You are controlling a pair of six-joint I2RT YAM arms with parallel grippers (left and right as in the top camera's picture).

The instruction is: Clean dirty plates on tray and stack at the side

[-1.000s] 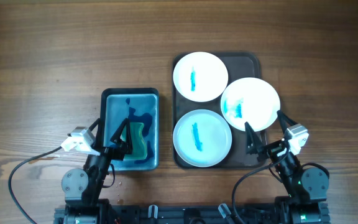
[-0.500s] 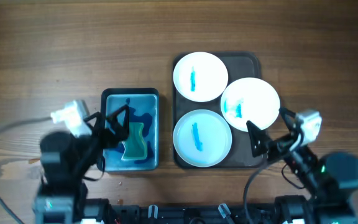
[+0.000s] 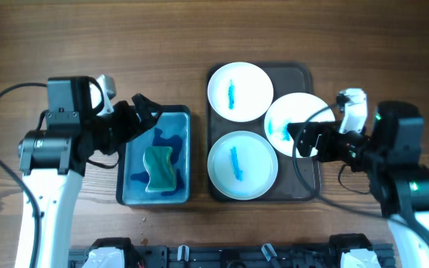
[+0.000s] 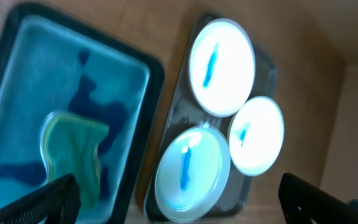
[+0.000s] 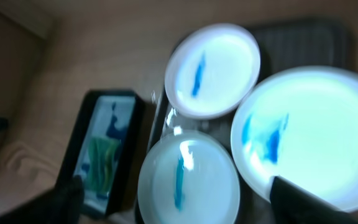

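Note:
Three white plates with blue smears lie on the dark brown tray (image 3: 304, 188): one at the back (image 3: 240, 91), one at the right (image 3: 298, 121) overlapping the others, one at the front (image 3: 242, 165). My left gripper (image 3: 144, 109) is open and empty over the back left of the blue tub. My right gripper (image 3: 301, 139) is open and empty over the right plate's front edge. The left wrist view shows the plates (image 4: 221, 66) (image 4: 256, 134) (image 4: 191, 165) between my open fingers (image 4: 180, 200). The right wrist view shows them (image 5: 213, 68) (image 5: 309, 146) (image 5: 188, 180) between open fingers (image 5: 179, 202).
A blue tub (image 3: 185, 149) with blue liquid and a green sponge (image 3: 159, 168) stands left of the tray. It also shows in the left wrist view (image 4: 155, 70) and the right wrist view (image 5: 79, 134). Wooden table all around.
Both arms have lifted from the front edge and swung outward. The left gripper now hangs over the tub, the right over the right plate. The plates have not moved.

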